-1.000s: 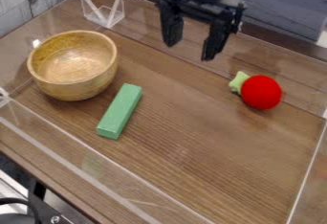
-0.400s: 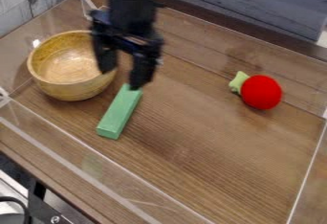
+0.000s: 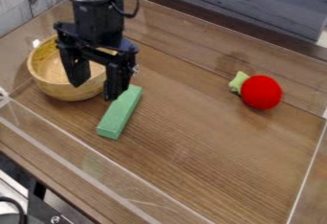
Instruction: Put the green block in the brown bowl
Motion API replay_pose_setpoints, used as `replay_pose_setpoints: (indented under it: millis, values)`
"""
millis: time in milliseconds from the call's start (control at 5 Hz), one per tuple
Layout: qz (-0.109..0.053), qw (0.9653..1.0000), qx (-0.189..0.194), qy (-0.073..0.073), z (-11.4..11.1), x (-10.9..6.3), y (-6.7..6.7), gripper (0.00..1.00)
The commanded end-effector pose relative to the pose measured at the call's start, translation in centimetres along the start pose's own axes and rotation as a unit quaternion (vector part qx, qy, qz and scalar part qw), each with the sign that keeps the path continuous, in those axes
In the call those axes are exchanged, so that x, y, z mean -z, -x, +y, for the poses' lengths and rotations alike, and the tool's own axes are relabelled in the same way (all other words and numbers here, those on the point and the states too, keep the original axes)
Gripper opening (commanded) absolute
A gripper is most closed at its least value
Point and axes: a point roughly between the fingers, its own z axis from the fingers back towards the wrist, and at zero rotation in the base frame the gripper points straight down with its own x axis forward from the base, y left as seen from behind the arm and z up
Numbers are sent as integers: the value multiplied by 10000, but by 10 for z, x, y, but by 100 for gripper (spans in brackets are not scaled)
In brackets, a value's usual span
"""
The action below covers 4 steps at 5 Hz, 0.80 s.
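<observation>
While jaws spread wide, empty, gripper (image 3: 98,77) hangs between brown bowl (image 3: 52,78) and green block (image 3: 120,112).

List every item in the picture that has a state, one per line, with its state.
End effector: open, holding nothing, pointing down beside the bowl.
Green block: lying flat on the table, outside the bowl, not gripped.
Brown bowl: upright, nothing visible inside.
Red round toy: resting on the table, untouched.

Dark-grained wooden table (image 3: 217,142), fenced by low clear plastic walls (image 3: 192,213); grey planked wall (image 3: 255,8) behind; even, soft light throughout.
</observation>
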Motion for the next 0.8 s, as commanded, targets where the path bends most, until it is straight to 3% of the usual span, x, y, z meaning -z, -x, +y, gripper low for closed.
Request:
replay_pose_setpoints:
  millis: [0, 200, 400, 600]
  values:
    - [-187, 9991, -369, -35, 1, 0, -4, 100]
    - [-175, 9985, -511, -25, 3, 19, -7, 100]
    - [-244, 9976, -648, 18, 7, 43, -11, 0]
    - [-325, 9986, -421, 38, -2, 54, -10, 0]
